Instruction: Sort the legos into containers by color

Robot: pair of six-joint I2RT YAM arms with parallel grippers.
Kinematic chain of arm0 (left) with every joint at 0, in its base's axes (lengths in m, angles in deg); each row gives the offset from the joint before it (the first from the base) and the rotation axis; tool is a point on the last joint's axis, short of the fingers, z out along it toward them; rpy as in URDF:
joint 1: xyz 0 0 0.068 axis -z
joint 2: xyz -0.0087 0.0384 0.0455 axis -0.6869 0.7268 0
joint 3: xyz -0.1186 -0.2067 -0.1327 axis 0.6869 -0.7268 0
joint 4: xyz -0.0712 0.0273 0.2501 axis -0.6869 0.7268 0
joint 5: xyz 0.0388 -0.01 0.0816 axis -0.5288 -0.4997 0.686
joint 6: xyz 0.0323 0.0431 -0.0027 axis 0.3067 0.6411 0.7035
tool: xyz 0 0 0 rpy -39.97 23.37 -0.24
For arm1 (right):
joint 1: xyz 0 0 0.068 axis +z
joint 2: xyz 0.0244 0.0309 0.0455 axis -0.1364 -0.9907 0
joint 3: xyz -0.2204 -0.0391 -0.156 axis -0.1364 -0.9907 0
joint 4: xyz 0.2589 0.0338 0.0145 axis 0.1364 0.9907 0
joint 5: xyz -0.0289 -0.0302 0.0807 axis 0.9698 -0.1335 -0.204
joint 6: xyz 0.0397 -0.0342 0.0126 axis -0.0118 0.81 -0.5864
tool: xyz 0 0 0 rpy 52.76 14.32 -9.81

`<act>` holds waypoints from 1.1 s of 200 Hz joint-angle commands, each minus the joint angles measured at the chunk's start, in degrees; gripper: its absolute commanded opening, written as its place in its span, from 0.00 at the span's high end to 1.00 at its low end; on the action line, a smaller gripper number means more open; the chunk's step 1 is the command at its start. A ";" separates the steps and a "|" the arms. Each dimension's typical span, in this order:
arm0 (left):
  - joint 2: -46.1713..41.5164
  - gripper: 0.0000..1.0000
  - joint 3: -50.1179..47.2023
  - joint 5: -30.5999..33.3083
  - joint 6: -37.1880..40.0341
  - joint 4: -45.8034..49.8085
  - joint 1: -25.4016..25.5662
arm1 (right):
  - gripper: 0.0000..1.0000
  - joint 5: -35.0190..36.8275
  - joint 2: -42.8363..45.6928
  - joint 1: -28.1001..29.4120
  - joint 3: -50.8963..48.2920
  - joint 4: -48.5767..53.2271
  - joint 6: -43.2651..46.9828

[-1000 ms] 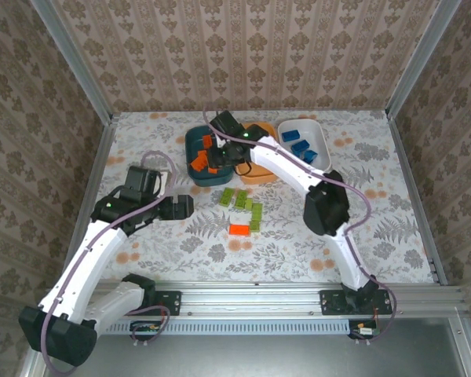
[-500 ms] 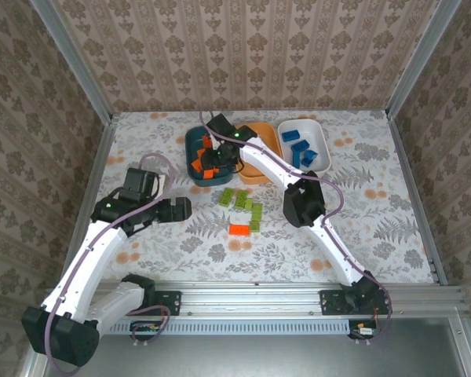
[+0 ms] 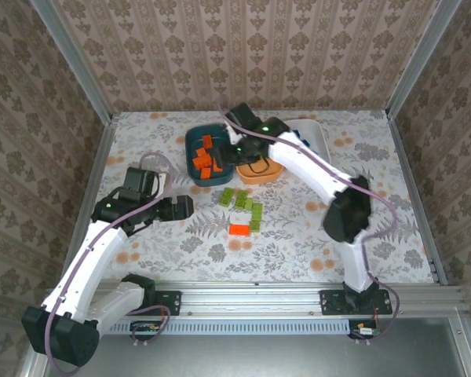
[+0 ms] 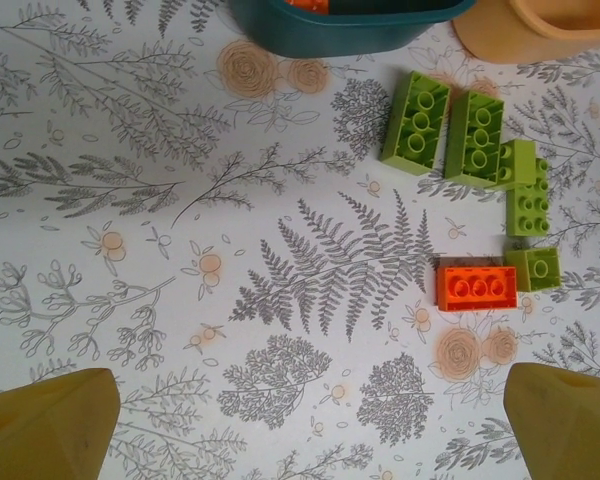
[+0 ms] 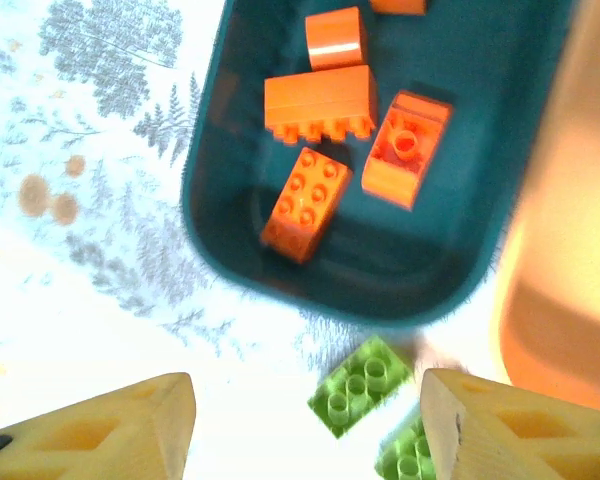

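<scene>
legos (image 5: pixel 316 98): orange in teal bin (image 5: pixel 460 240) | right tool (image 5: pixel 302 425) wide, empty | left tool (image 4: pixel 300 425) wide, empty

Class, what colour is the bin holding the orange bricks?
A dark teal bin, clearest in the right wrist view.

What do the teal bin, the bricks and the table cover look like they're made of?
Teal bin: probably moulded plastic, smooth, with rounded walls and a soft sheen.
Orange bricks and green bricks: hard plastic, fairly glossy, with crisp moulded studs and bright highlights.
Table cover: a flat, matte sheet with a printed plant pattern. Whether it is paper, vinyl or cloth, I cannot tell.
</scene>
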 commanded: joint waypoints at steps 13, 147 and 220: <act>1.77 0.00 -1.71 -1.19 -2.26 -3.71 2.74 | 0.33 4.87 12.91 1.51 -26.08 -4.37 -4.96; 21.30 0.06 4.63 1.80 -1.88 -14.57 -5.33 | 0.28 1.94 15.35 6.11 -38.30 -17.19 -11.03; 47.40 0.13 19.88 -3.78 -1.29 -21.40 -8.39 | 0.28 1.06 15.80 5.92 -41.01 -18.16 -10.78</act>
